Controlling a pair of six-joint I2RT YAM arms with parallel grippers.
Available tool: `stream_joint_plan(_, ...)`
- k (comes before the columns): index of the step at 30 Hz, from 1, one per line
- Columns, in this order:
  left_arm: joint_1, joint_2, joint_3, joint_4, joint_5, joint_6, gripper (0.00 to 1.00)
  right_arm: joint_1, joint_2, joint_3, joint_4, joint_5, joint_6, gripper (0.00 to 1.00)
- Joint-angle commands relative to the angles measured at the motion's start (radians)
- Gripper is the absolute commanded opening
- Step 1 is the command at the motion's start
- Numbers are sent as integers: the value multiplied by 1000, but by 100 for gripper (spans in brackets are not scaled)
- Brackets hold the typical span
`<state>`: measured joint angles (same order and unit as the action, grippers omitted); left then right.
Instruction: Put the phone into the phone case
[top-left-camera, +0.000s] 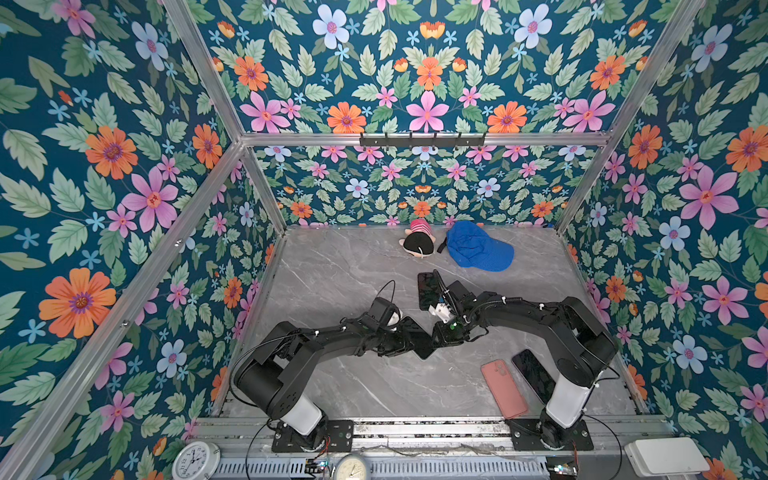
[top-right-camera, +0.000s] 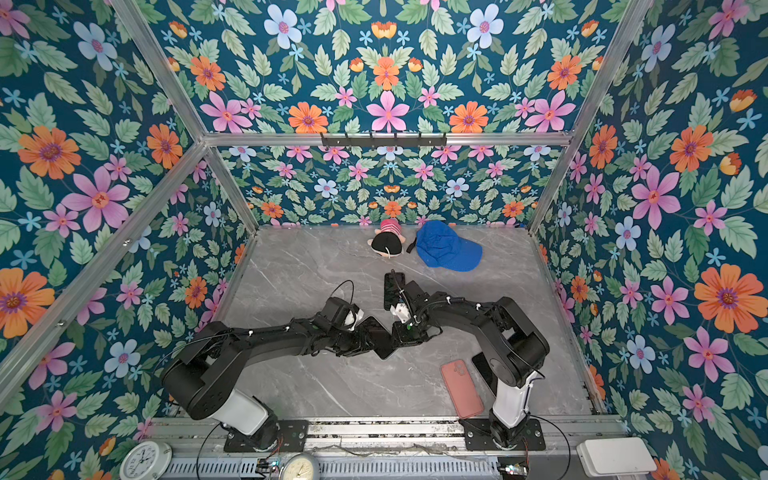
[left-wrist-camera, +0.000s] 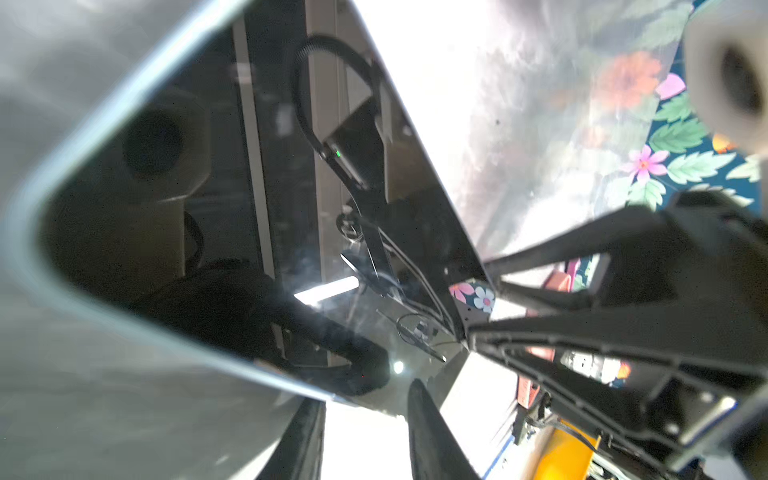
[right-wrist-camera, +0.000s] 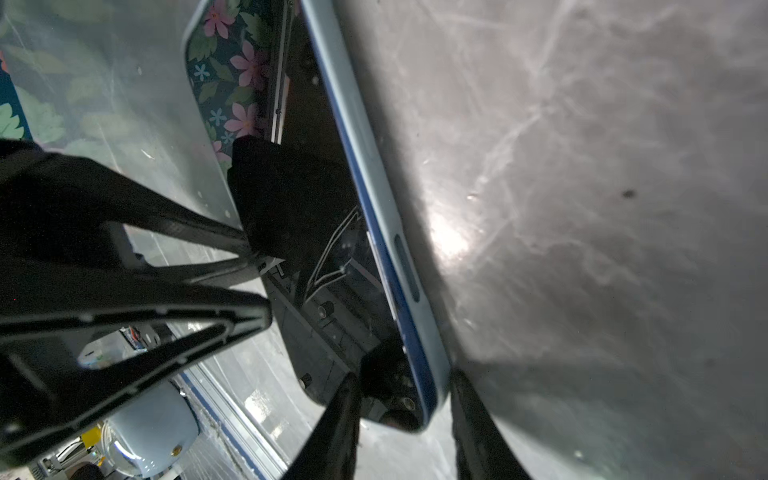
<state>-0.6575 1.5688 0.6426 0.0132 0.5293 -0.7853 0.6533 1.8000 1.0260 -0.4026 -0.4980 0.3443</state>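
Left gripper: is part open at one edge of the blue-rimmed black-screen phone. A pinch there would be narrow, so the slick glass could pivot or slide out.
Right gripper: seems pressed onto the opposite corner of the phone. If the two arms grip it and pull unevenly, the phone could twist or be wrenched from the weaker grip.
Right arm: its lower link rises just beside the salmon-pink soft phone case. Swinging back toward the case could sweep it off its spot.
Pink case: lies flat on the table and seems to be back-up, with the camera ring showing. If so, its opening faces down and the phone cannot go in until the case is turned.
Phone: rests on the table between the two grippers. It is well apart from the pink case, toward the left arm's side and the back wall.
Grey marble-look table: bare on the left-arm side of the pink case, which is the widest free room.
Front aluminium rail: close to the pink case's near end, so there is little margin there.
Blue fabric cap: far beyond the pink case, near the back wall.
Striped plush toy: just beside the cap, and equally out of the way.
Black flat slab: just beside the pink case on its outer side. I cannot tell whether it is a phone or a case.
Second black slab: beyond the pink case, under the right wrist, and easy to nudge.
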Motion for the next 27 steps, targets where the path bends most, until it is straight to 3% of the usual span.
stream_joint_plan(1, 10, -9, -8, -41, -41, 21, 35, 20, 2, -1, 40, -42, 37, 35)
stream_joint_plan(15, 45, -21, -5, -70, -42, 38, 31, 84, 5, -11, 99, -37, 118, 31)
stream_joint_plan(22, 65, -73, -44, -69, 0, 30, 37, 105, -85, -23, 47, 80, 123, 32)
stream_joint_plan(27, 68, -125, -75, -86, 39, 14, 40, 105, -171, -40, 22, 182, 125, 43)
